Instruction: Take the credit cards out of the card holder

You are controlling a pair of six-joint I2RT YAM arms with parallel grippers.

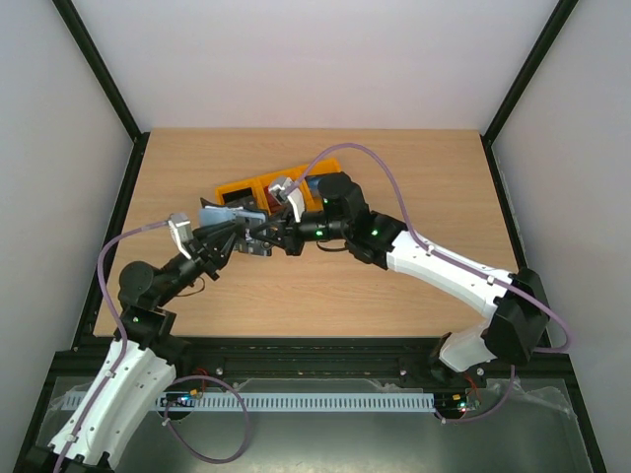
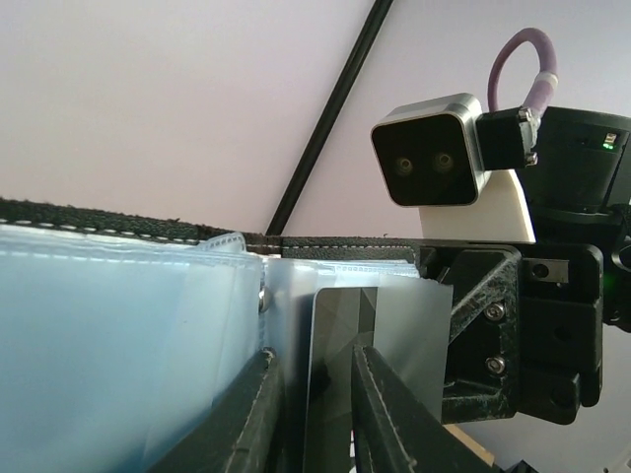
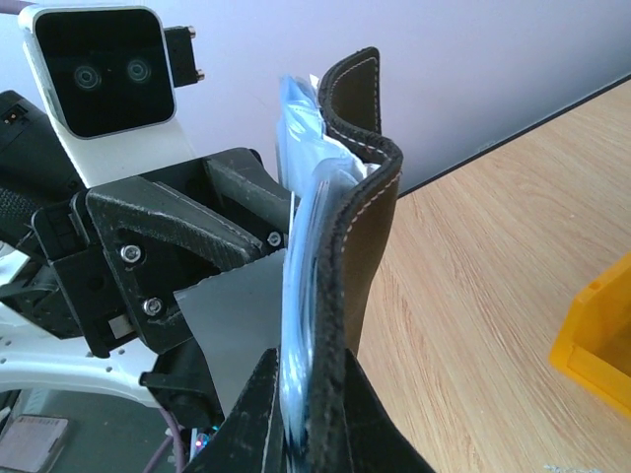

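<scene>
Extraction looks to be mid-step, by my reading. The card holder (image 3: 360, 227) hangs in the air above the worktop (image 1: 394, 296), between the two arms and near the yellow bins (image 1: 242, 187). My right jaws are pressed together on one edge of it, pinching the black cover and the blue-clear pockets (image 2: 99, 335), with the pocket side turned toward the other arm. That gives me a fixed anchor to pull against. My left jaws look part open around a grey card (image 2: 335, 325), one finger to each side. The card sits partly out of its sleeve, with its far end inside the pocket.

Holding the case off the worktop leaves room for a straight pull along the sleeve. I judge the risks to be the case twisting in the right grip or the thin card slipping. I can make out a red and a blue card in the yellow bins from here.
</scene>
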